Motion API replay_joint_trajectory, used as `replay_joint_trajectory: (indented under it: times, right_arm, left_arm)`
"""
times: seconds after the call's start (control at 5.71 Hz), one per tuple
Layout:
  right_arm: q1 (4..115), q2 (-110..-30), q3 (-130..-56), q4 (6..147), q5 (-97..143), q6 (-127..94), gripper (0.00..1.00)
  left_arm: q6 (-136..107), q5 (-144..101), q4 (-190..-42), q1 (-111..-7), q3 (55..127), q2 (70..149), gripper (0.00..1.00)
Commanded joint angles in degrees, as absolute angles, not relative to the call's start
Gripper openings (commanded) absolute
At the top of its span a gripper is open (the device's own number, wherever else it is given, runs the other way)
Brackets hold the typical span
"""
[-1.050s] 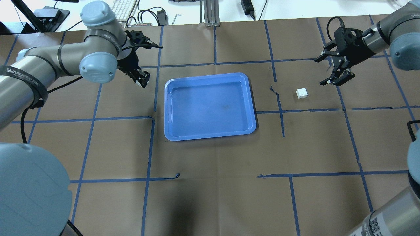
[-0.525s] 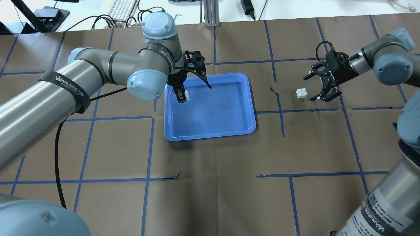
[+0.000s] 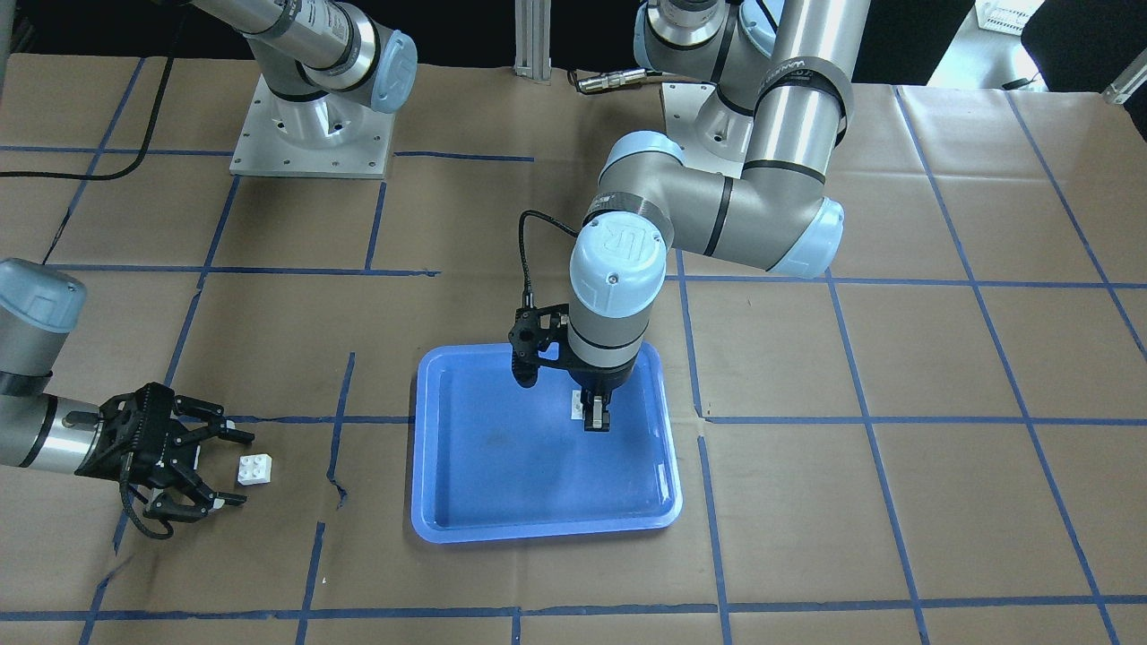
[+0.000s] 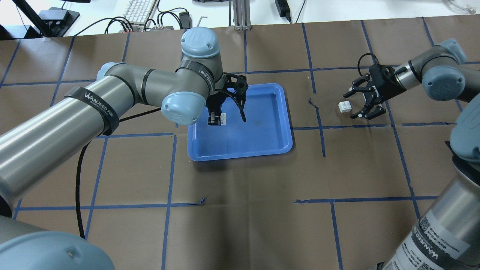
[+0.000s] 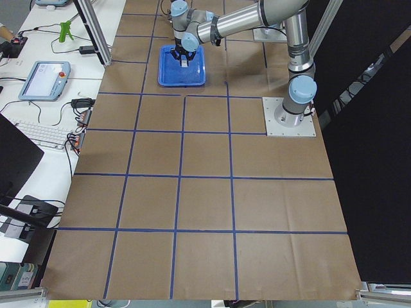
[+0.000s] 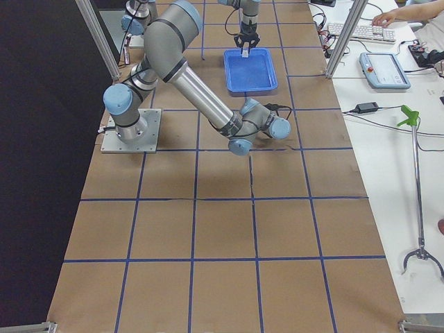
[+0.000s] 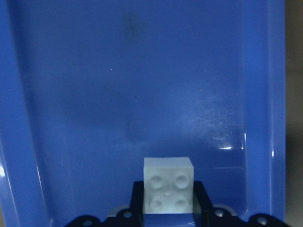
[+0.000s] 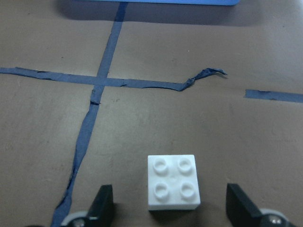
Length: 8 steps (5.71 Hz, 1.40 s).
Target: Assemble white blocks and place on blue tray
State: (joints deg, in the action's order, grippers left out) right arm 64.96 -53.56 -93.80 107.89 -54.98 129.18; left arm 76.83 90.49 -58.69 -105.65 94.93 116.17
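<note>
The blue tray (image 4: 240, 153) lies mid-table; it also shows in the front view (image 3: 538, 528). My left gripper (image 4: 215, 120) is shut on a white block (image 4: 224, 119) and holds it low over the tray's left part. The left wrist view shows this block (image 7: 168, 189) between the fingers, with the tray floor (image 7: 142, 71) beyond it. The second white block (image 4: 345, 107) lies on the paper to the right of the tray. My right gripper (image 4: 351, 105) is open and low, with its fingers on either side of that block (image 8: 173, 182); they are not touching it.
Brown paper with a grid of blue tape covers the table. A torn curl of tape (image 4: 313, 103) lies between the tray and the loose block. Cables, a keyboard and a metal post (image 4: 242, 15) are beyond the far edge.
My left arm has swung right with its white block, from left of the tray to over it. My right gripper has moved down to straddle the loose block.
</note>
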Motion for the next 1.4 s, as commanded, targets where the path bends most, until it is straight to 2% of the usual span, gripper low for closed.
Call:
replay_joint_trajectory:
  times: [0.0,0.35,0.88,1.05,1.22]
  right_arm:
    - [65.0,-53.8,-93.6,107.9,-54.9,129.5,0.42]
    - [65.0,-54.5,-93.4,107.9,-54.8,129.5,0.25]
    - [65.8,-61.4,-94.4,106.9,-52.6,124.8,0.24]
    - [68.3,-64.6,-97.1,106.9,-52.3,120.9,0.24]
    - [70.2,-67.9,-101.1,108.4,-51.5,116.5,0.24]
  left_arm:
    - [74.4,90.0,-55.1,-105.7,95.0,118.2,0.0]
    - [70.1,90.2,-54.5,-105.9,95.1,119.9,0.0]
    - [67.9,90.1,-50.7,-108.4,95.1,122.7,0.0]
    - [67.7,90.0,-50.7,-108.5,95.4,122.9,0.65]
    - [67.6,89.9,-50.7,-108.5,95.4,122.7,0.98]
